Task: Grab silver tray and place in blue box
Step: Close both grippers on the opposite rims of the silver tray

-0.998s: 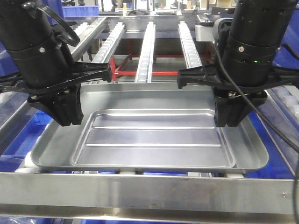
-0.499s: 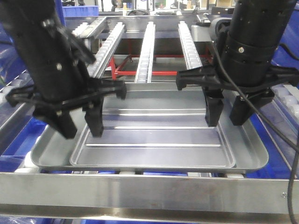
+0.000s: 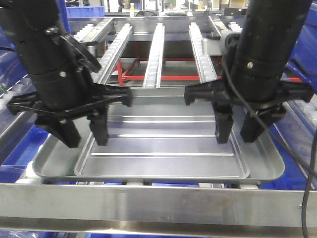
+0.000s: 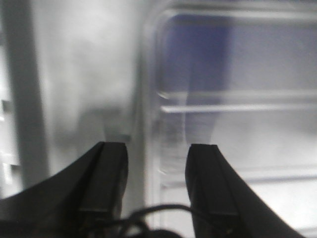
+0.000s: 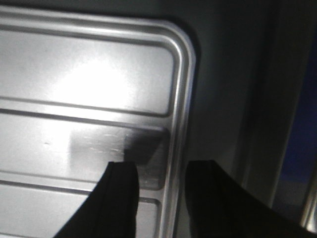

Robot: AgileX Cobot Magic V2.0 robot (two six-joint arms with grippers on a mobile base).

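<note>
Jaws spread wide on left gripper (image 3: 85, 140) and right gripper (image 3: 237, 138), over ridged, round-cornered silver tray (image 3: 163, 162).

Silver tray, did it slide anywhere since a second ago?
No. The silver tray lies where it did, with its near rim in the same spot just behind the front metal bar.

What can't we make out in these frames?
Blue box: front view, only blue patches show; tray and rail hide the rest.
Left end effector touching tray or not: left wrist view is blurred.
Right end effector clearance over tray: right wrist view too dark beside the rim.
</note>
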